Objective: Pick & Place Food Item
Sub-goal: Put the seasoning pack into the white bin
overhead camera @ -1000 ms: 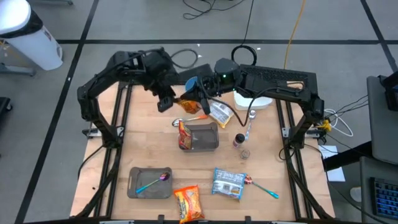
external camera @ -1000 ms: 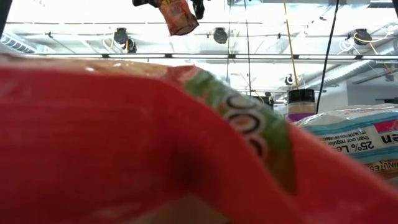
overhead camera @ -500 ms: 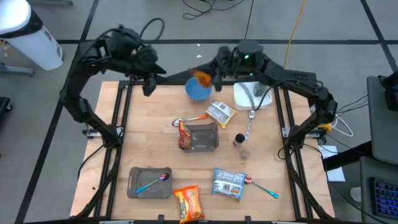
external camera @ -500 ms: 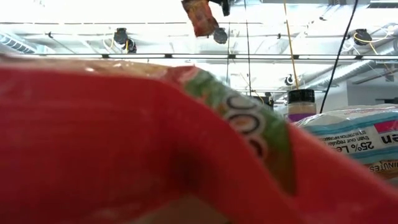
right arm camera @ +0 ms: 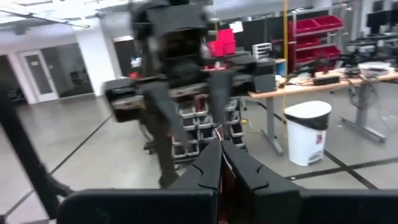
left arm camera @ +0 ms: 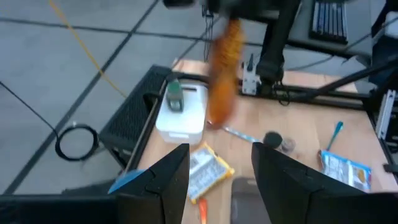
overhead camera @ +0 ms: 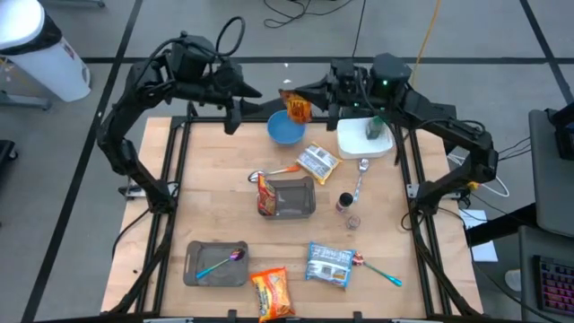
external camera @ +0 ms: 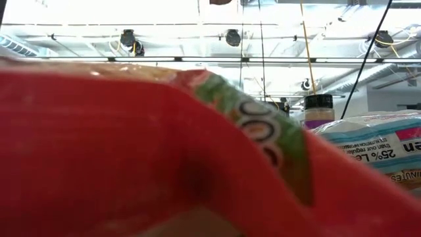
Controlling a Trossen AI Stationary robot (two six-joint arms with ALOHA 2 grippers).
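Right gripper (overhead camera: 314,94) reaches across the table's far edge, clamped on an orange snack packet (overhead camera: 297,108) hanging above the blue bowl (overhead camera: 285,131). Left gripper (overhead camera: 231,117) hovers raised just left of the bowl, fingers (left arm camera: 163,177) apart and empty.

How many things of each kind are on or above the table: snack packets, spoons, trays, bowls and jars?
Snack packets: 5
Spoons: 4
Trays: 2
Bowls: 1
Jars: 3
Total: 15
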